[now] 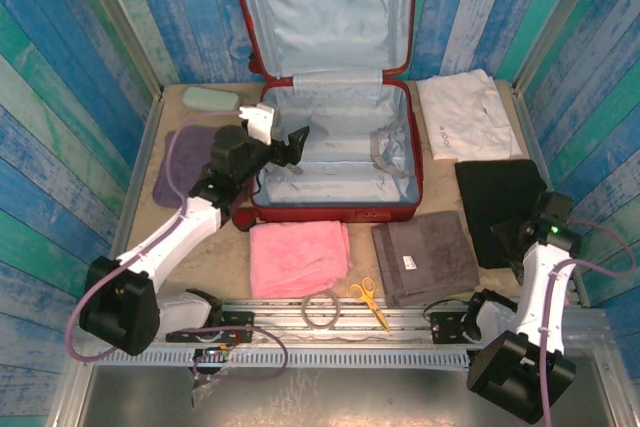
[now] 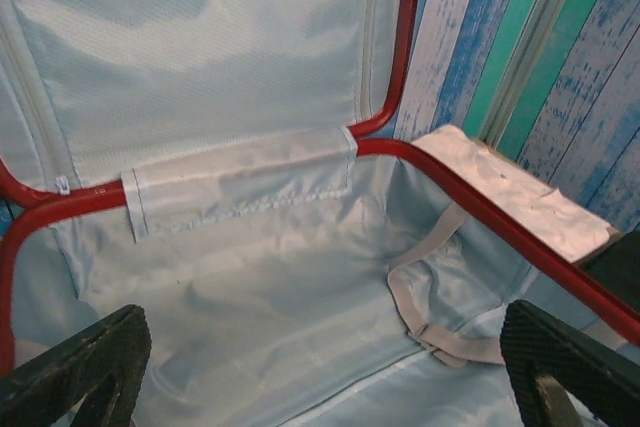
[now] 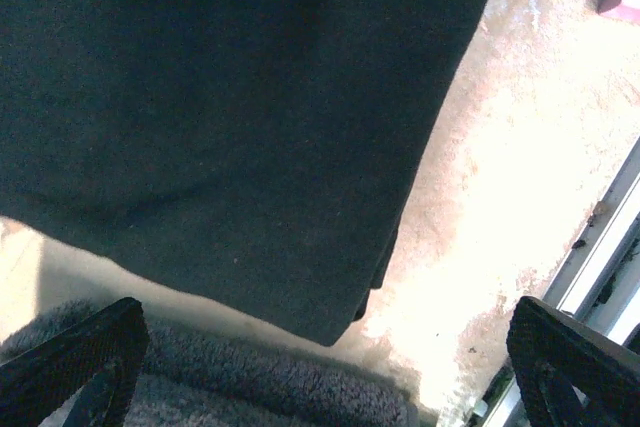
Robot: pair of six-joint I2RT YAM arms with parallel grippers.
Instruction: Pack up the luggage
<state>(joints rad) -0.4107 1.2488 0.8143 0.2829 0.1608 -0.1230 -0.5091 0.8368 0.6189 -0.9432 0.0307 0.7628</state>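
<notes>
Luggage (image 1: 335, 157) lies open mid-table (image 1: 438, 187) in the top view, base flat and lid standing up toward the back wall (image 1: 150, 7) of painted blue planks. We judge the red shell stiff, glossy and slick, and too wide for any jaw. The rim, the lining or a strap look like the places to take hold, and the lid would likely swing on its hinge if pushed. The left gripper (image 1: 282, 137) hangs over the base's left edge, jaws spread, nothing between them. A pink towel (image 1: 298, 255), a white shirt (image 1: 465, 112) and other folded cloths lie round the luggage on the sandy, rough-looking top. Plank walls close in on three sides, so we reckon swinging room is tight.

From the left wrist we look into the base: soft pale lining, nothing packed yet, a grey strap (image 2: 400, 297) slack at the right, the red rim (image 2: 480, 217) running past. The fingers (image 2: 90, 367) stand far apart.

From the right wrist, the right gripper (image 3: 330, 357) hovers wide apart over a black cloth (image 3: 220, 117), with a grey towel (image 3: 250, 387) at its near edge. It holds nothing.
</notes>
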